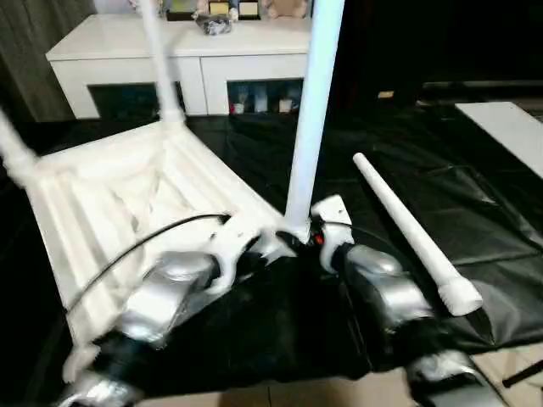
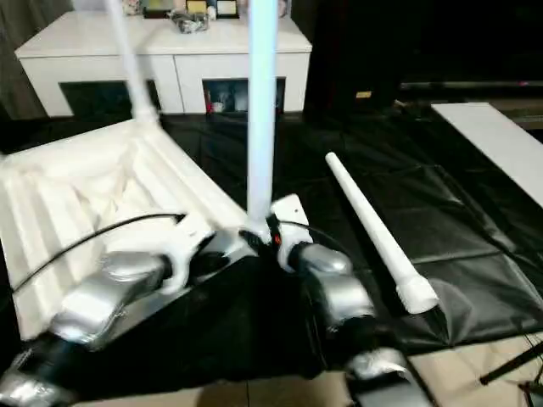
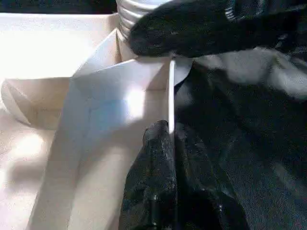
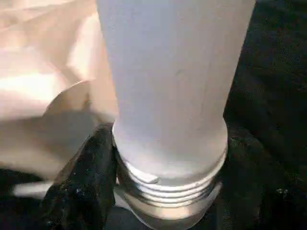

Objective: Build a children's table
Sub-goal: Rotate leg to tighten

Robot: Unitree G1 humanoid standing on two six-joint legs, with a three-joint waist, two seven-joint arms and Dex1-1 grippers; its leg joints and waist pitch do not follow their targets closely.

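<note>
1. The white tabletop (image 1: 127, 203) lies upside down on black sheeting (image 1: 475, 220), ribbed underside up, tilted so its near corner points toward the robot.
2. An upright leg (image 1: 312, 110) stands at that near corner, its threaded foot at the corner socket; in the right wrist view the threads (image 4: 168, 191) are partly exposed, so it is not seated fully.
3. The right gripper (image 4: 163, 201) is closed around the foot of this upright leg, with one black finger (image 4: 86, 182) against the threaded collar and the jaws spread to the tube's width.
4. The left gripper (image 3: 170, 143) pinches the thin edge wall of the tabletop just beside that corner, its fingers nearly together with the white rim between them.
5. A second leg (image 1: 159, 59) stands upright at the far corner, and a third (image 1: 13, 148) rises at the left corner.
6. A loose leg (image 1: 411, 229) lies flat on the sheeting to the right of the tabletop, its threaded end nearest the robot.
7. A white cabinet (image 1: 178, 51) stands behind.
</note>
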